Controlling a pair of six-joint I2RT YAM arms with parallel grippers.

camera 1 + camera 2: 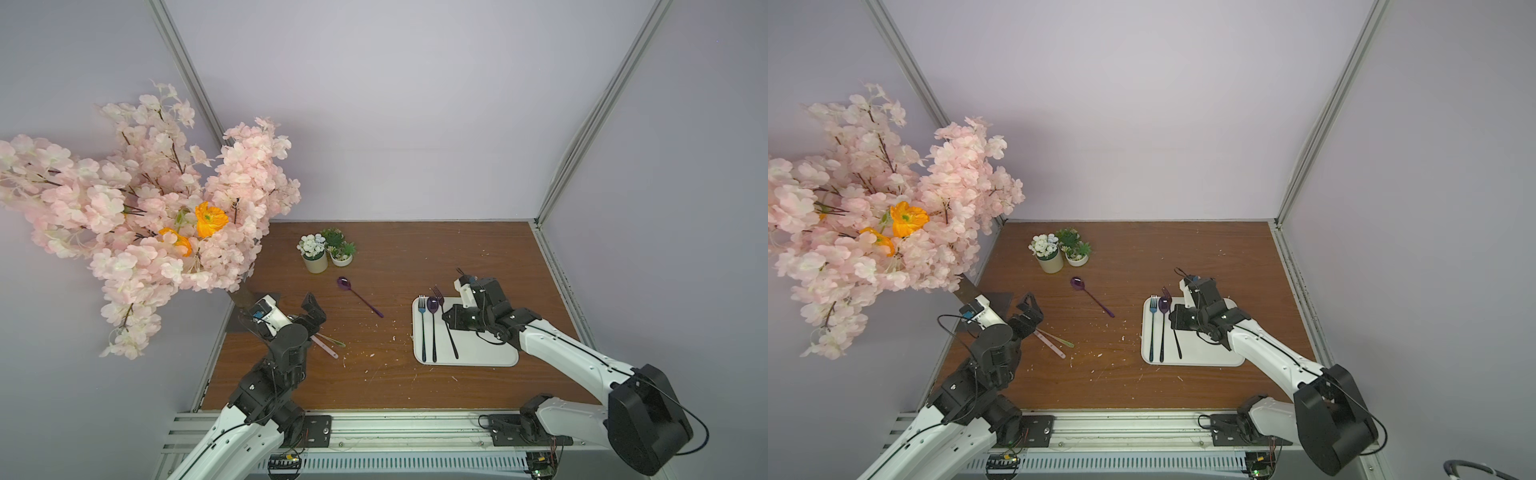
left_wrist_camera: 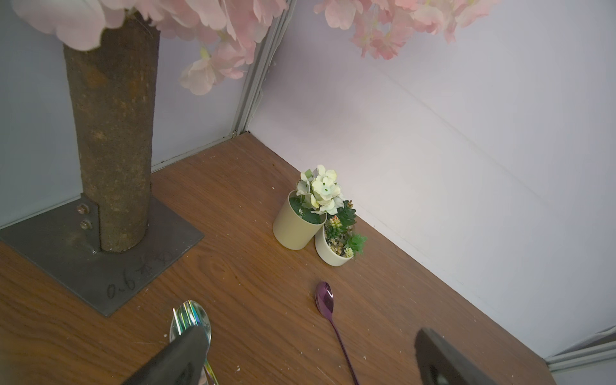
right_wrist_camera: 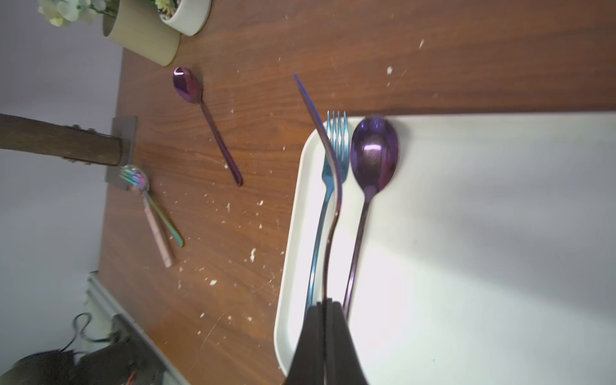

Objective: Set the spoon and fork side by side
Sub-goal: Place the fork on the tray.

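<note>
In a top view the right fingers (image 1: 449, 320) are clamped on a dark fork (image 1: 454, 345). It slants over the tray (image 1: 486, 353), just beside the purple spoon (image 1: 432, 305) (a blue fork (image 1: 422, 320) lies on the spoon's other side). I'd turn the handle parallel to the spoon before lowering, since the prongs overhang the far rim.

The left wrist view shows the left fingers (image 2: 181, 350) spread wide and empty above a shiny spoon (image 2: 191, 316).

In the right wrist view, bare tray lies beyond the spoon, so there is room enough.
</note>
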